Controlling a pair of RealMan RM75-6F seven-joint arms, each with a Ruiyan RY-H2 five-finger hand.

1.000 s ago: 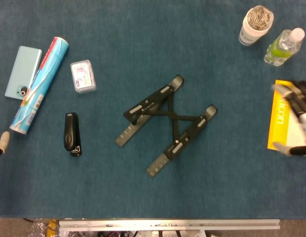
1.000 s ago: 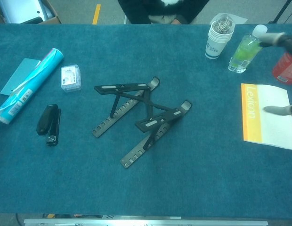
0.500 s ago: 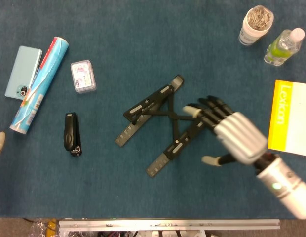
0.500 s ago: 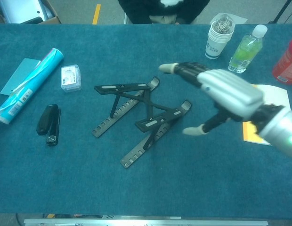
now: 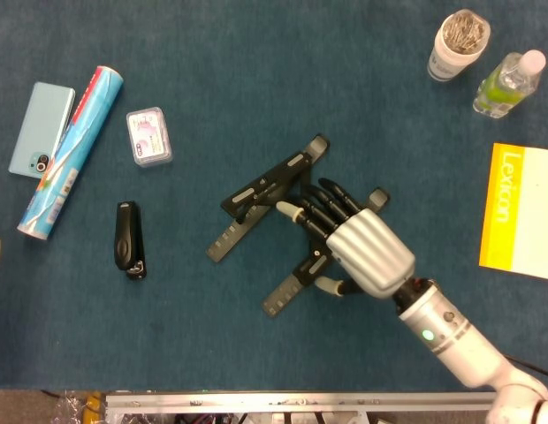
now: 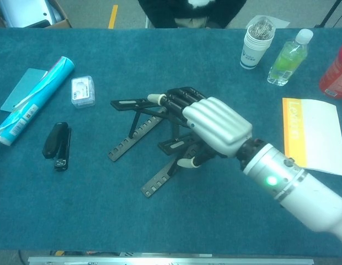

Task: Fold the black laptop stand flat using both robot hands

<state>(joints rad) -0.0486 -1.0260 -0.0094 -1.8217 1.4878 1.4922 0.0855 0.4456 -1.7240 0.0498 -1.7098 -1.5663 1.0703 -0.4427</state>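
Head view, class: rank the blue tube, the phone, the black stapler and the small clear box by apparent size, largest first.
1. blue tube
2. phone
3. black stapler
4. small clear box
The last two look close; the stapler is longer, the box wider.

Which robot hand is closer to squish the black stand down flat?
The right hand. It already sits spread over the still-propped-up laptop stand, while the left hand barely shows at the table's far left edge.

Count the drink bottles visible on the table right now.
1 for certain: a clear bottle of green liquid at the far right corner, beside the cup of clips. A red item at the chest view's right edge is cropped; it may be a second.
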